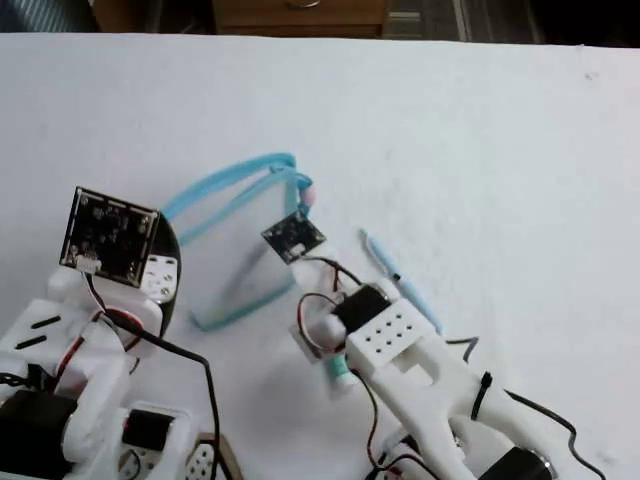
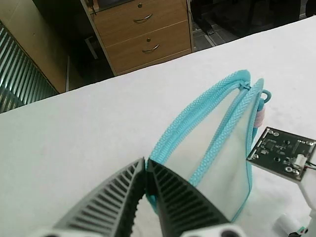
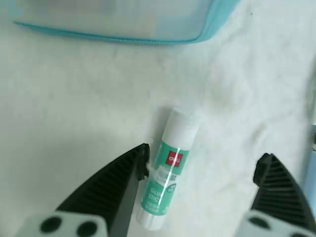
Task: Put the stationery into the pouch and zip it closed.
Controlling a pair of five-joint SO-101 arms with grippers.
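On the white counter (image 1: 500, 150) the pouch (image 1: 235, 250) stands unzipped, with nothing visible inside. The left tool (image 2: 146, 170), jaws together, pinches its zip edge. The right tool (image 3: 203, 158) hangs spread over the glue stick (image 3: 168, 182) lying near the pouch. It is best centred before closing, since the stick lies close to one finger.

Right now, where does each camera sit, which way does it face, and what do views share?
High view: fixed above the table, looking down on left arm, right arm, pouch, blue pen.
Left wrist view: on left arm, facing past the pouch toward drawers; left gripper shut on it.
Right wrist view: looks down at glue stick; right gripper open.
Shared: pouch, all three.
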